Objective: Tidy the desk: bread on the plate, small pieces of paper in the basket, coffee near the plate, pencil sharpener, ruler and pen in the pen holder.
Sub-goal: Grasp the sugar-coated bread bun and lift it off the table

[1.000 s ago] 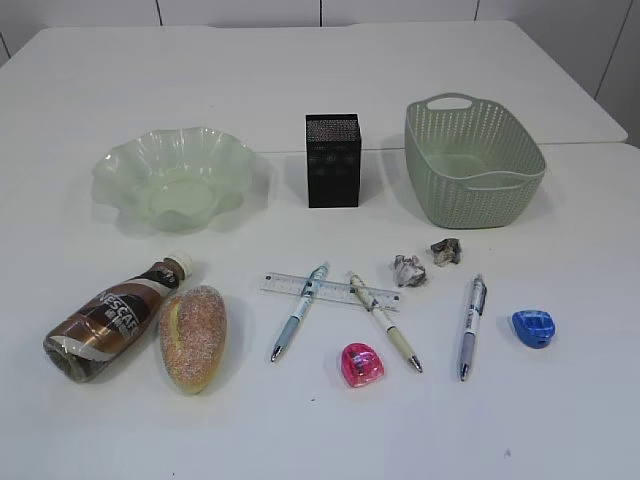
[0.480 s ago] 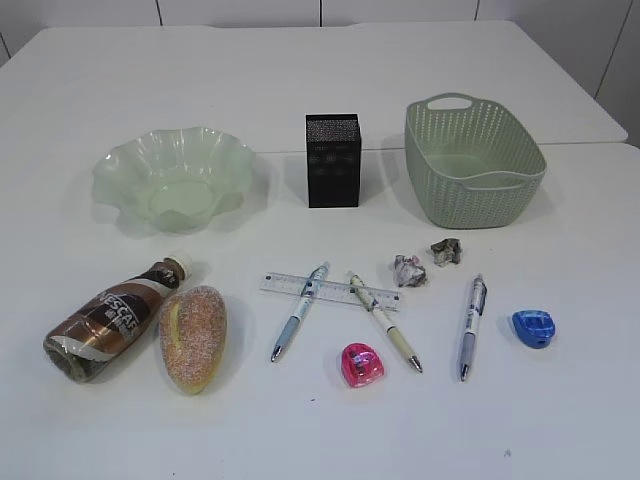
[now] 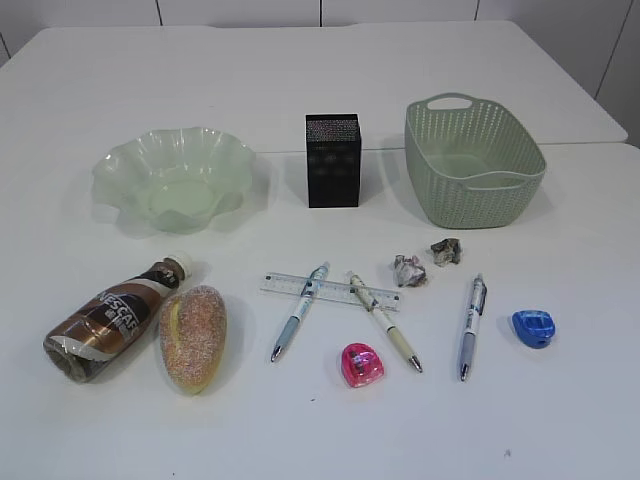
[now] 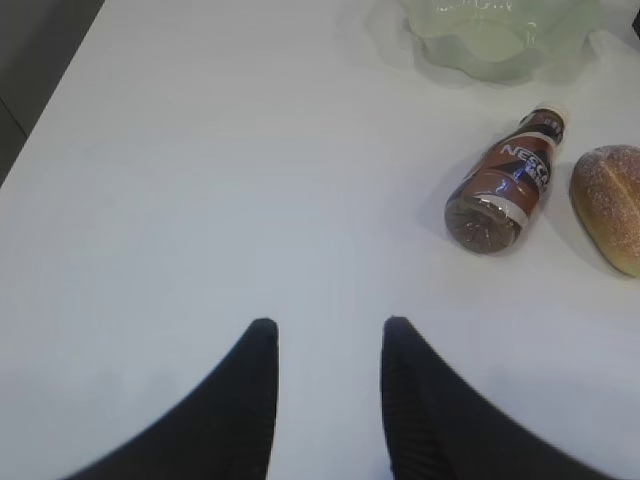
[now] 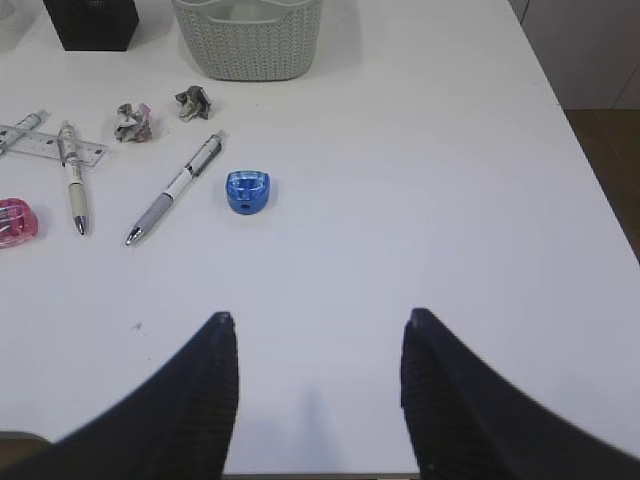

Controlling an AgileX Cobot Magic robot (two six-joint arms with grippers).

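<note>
Exterior view: nothing is sorted yet, so the task looks to be at its very start. On the plain white desk (image 3: pixel 560 420) the pale green wavy-rimmed plate (image 3: pixel 175 180), the black mesh pen holder (image 3: pixel 333 160) and the sage-green lattice basket (image 3: pixel 472 160) stand in a back row; neither arm shows here.

Left wrist view: the left gripper (image 4: pixel 325 395) hangs with its dark ribbed jaws parted and empty. Ahead and to their right lies the glossy brown coffee bottle (image 4: pixel 505 180) on its side, the sugar-dusted oval bread (image 4: pixel 612 205) just beside it — a likely first pick, calling for a reach forward-right.

Right wrist view: the right gripper (image 5: pixel 318 395) is spread wider, holding nothing. Ahead-left of its jaws sit a blue plastic pencil sharpener (image 5: pixel 247 190), a grey-barrelled pen (image 5: pixel 173 188), two crumpled paper scraps (image 5: pixel 131 121), the clear ruler (image 5: pixel 50 142) and a pink sharpener (image 5: pixel 12 220).
</note>
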